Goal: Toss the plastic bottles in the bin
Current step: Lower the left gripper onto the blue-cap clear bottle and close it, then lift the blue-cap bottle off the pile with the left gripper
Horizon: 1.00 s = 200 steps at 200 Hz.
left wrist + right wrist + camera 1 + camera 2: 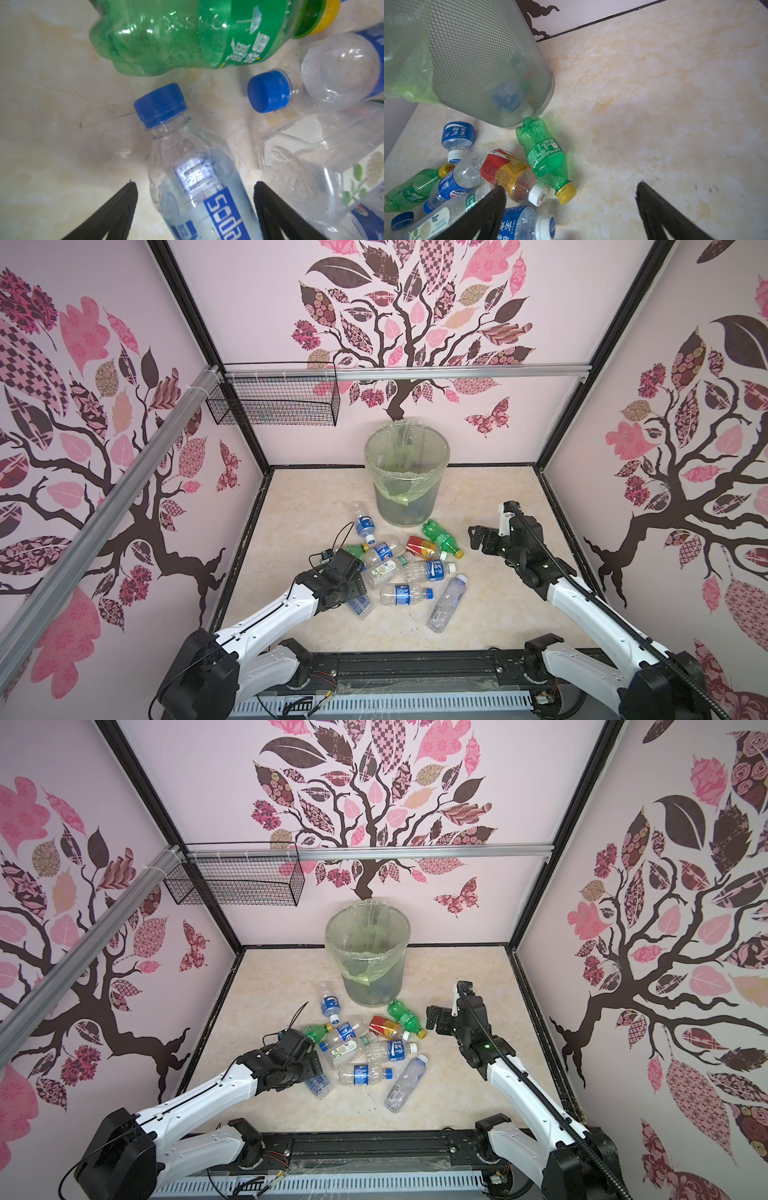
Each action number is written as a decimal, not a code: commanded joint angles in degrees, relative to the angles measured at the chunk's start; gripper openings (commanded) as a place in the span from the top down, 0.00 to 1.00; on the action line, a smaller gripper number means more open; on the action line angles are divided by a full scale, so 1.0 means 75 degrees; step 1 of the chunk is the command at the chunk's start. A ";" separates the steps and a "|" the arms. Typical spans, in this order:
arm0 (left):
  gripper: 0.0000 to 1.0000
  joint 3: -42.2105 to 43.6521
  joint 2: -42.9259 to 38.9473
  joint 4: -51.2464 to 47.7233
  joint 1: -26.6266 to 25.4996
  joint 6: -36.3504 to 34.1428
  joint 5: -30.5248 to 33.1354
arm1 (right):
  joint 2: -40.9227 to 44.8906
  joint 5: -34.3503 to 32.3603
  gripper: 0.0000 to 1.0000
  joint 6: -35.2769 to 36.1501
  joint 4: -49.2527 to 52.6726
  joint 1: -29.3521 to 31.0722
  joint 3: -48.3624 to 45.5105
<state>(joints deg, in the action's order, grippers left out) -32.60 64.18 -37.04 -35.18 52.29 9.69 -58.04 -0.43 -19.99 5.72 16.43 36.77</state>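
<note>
Bottles (pixel 432 571): lying scattered mid-frame on the counter (pixel 519 614), just below the bin (pixel 405 506).
Soda bottle (pixel 187 158): lying at the pile's lower-left edge in both top views.
Handling: probably light, thin-walled, slippery and easily dented; gripping across the labelled middle is looking safest.
Left gripper (pixel 195 185): jaws standing open, straddling the soda bottle.
Right gripper (pixel 570 186): jaws gaping wide, holding nothing, hovering right of the pile.
</note>
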 commanded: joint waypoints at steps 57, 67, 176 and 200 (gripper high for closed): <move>0.28 0.0641 -0.0014 0.0628 -0.0054 0.0176 0.0105 | 0.0092 -0.0084 0.00 -0.0170 0.0070 0.0001 0.0101; 0.31 0.0706 -0.0044 0.0694 -0.0046 0.0176 0.0155 | 0.0087 -0.0072 0.00 -0.0171 0.0071 0.0001 0.0101; 0.50 0.0076 -0.0938 -0.0297 -0.0044 -0.0328 0.0696 | 0.0081 0.0056 0.00 -0.0231 0.0080 0.0001 0.0156; 0.50 -0.0259 -0.1289 -0.0517 -0.0044 -0.0517 0.0768 | 0.0098 0.0036 0.00 -0.0160 0.0172 0.0001 0.0264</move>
<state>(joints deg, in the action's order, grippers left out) -30.20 57.01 -38.17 -35.29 50.85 13.19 -58.02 -0.21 -21.28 5.78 16.43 36.80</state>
